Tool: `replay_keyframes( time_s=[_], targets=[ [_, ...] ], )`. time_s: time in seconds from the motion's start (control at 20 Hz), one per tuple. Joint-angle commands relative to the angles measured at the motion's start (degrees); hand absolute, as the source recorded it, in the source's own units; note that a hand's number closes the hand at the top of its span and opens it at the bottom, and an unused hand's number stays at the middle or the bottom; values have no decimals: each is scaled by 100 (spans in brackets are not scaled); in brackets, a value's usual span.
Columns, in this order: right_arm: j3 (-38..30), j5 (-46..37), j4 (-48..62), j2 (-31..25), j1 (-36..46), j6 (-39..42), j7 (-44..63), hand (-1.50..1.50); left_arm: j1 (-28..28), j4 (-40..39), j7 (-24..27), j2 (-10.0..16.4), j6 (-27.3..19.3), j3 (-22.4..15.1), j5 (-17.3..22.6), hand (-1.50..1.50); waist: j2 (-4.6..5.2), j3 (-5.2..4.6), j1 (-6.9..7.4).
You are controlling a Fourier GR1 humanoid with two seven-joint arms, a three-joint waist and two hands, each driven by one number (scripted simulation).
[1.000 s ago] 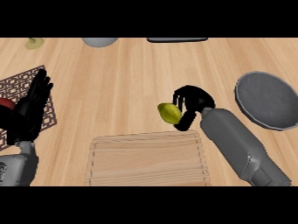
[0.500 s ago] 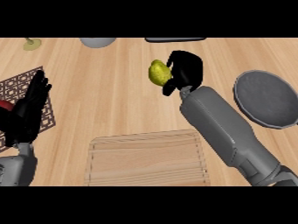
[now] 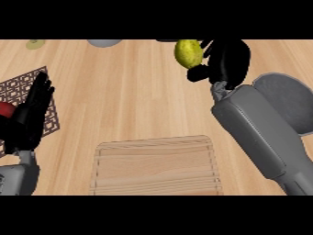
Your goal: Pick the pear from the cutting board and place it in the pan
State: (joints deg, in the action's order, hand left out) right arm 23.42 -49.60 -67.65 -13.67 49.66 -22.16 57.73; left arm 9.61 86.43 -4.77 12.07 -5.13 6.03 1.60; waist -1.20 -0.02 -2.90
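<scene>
Head view: pear (image 3: 188, 53), yellow-green, sits at the far side of the scene, grasped by the right hand (image 3: 225, 62), black fingers curled round its right side. Pear is left of the pan (image 3: 289, 102) and not over it, well apart from the cutting board (image 3: 157, 166). Pan grey, round, at right; right forearm covers its left rim. Cutting board pale wood, near centre, nothing on it. Left hand (image 3: 26, 117) rests at the left, released, fingers straight and pointing far, over a patterned mat (image 3: 3, 94). Red object (image 3: 3, 109) just beside that hand, partly hidden.
</scene>
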Motion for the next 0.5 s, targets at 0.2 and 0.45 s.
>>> replay_keyframes(
  time_s=[0.2,0.45],
  targets=[
    [-1041,234,-1458,-1404,-1404,131,-86,150,268,-27,-100,56,81,49,46,0,88,4,167],
    [-1757,802,-679,-1965,-2279,-450,-1561,150,138,17,-1,-161,-17,-205,-170,0,128,8,257]
  ],
)
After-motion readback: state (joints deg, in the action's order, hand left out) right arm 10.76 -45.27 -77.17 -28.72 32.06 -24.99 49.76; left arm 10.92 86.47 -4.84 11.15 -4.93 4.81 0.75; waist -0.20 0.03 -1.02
